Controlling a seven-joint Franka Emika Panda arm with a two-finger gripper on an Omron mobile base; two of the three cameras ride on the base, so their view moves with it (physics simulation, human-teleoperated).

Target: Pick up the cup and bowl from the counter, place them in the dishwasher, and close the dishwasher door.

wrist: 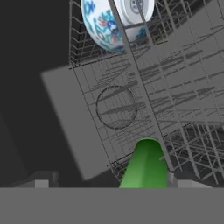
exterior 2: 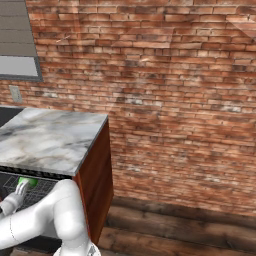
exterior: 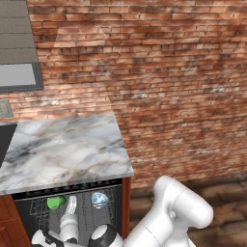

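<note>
The dishwasher (exterior: 29, 212) under the marble counter (exterior: 62, 149) stands open, its grey wire rack (wrist: 183, 96) showing. I cannot make out the dishwasher door itself. The green cup (exterior: 56, 201) lies in the rack at the left, and the pale bowl (exterior: 99, 199), blue-patterned, rests to its right. In the hand view the cup (wrist: 146, 164) sits low between my fingertips (wrist: 41, 179) without touching them, and the bowl (wrist: 116, 22) is at the top. My gripper (wrist: 113, 179) is open and holds nothing. The right base view shows the cup (exterior 2: 27, 182) behind my arm.
A red brick wall (exterior: 183, 96) backs the counter. A reddish-brown cabinet side (exterior 2: 97, 175) borders the dishwasher on the right. Dark wooden floor (exterior 2: 190, 225) lies to the right of it. A grey window frame (exterior: 17, 77) is at the upper left.
</note>
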